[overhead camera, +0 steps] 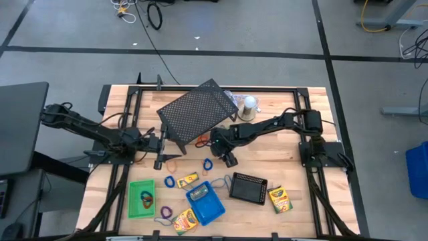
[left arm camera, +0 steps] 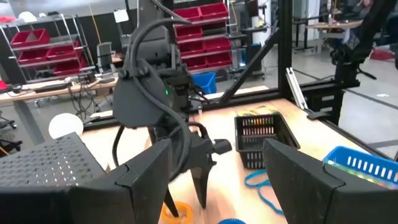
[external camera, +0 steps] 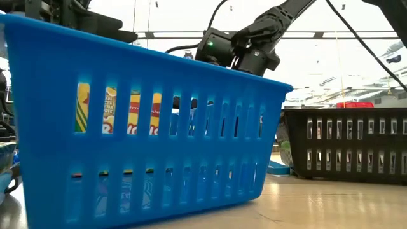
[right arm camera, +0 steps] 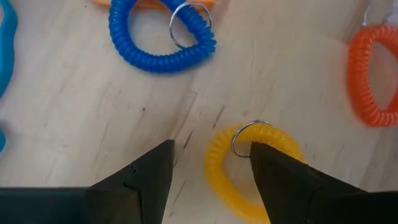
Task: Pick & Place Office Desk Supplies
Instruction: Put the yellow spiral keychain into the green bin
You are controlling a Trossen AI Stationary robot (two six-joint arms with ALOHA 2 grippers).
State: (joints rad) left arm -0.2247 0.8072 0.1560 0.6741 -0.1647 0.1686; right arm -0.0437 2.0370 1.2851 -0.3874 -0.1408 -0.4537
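- Right now my right pincer [right arm camera: 211, 165] hangs low over the counter [overhead camera: 294, 150] near its middle, fingers spread wide and holding nothing, pointed down at a yellow coil loop [right arm camera: 249, 168].
- One fingertip [right arm camera: 273, 165] sits on or just over the loop's ring end, the other on bare wood beside it; I judge I am straddling one side of the coil so that closing would pinch it.
- A blue coil loop [right arm camera: 160, 34] lies just beyond the yellow one, and an orange coil loop [right arm camera: 373, 74] lies off to the side, both apart from my fingers.
- My left pincer [left arm camera: 214, 180] waits on its own side of the counter, wide and empty, facing the right arm; it seems kept back to leave the middle free.
- The blue tray [overhead camera: 204, 203] near the front edge already holds a clear pack, so I take it as a likely destination.
- The green tray [overhead camera: 141, 199] holds small coloured loops; the black mesh tray [overhead camera: 248, 188] stands beside the blue one, with a crayon box [overhead camera: 279, 199] next to it.
- More loops lie loose on the wood, so sorting looks partly done.
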